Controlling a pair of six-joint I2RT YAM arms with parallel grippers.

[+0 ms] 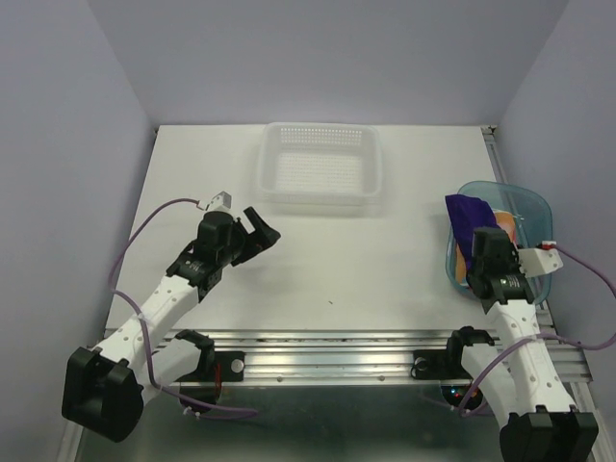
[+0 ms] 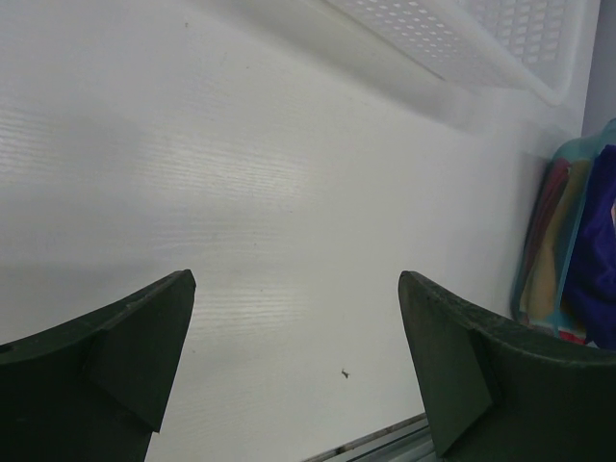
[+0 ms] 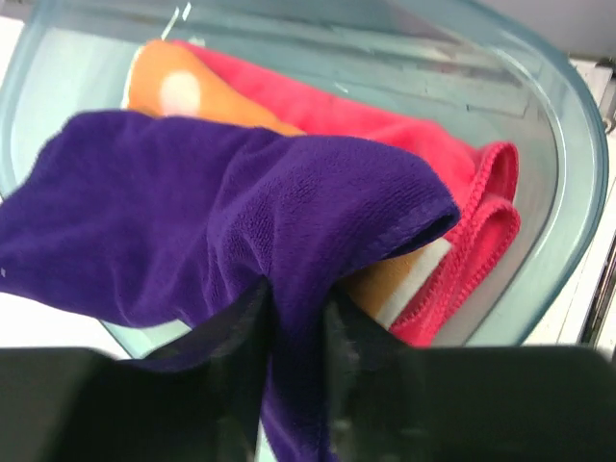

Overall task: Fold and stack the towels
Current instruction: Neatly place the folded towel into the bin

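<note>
Releasing purple towel w/ my right gripper at tray, right of top view; left gripper spread, center-left.

A white table fills the middle. At its far side sits a white plastic basket full of little holes. A see-through blue-green tray rests at the right edge, well apart from the basket. A tiny dark speck lies nearer the front; it may be a crumb or a mark. A shiny metal rail runs along the near edge. Pale walls stand around.
</note>
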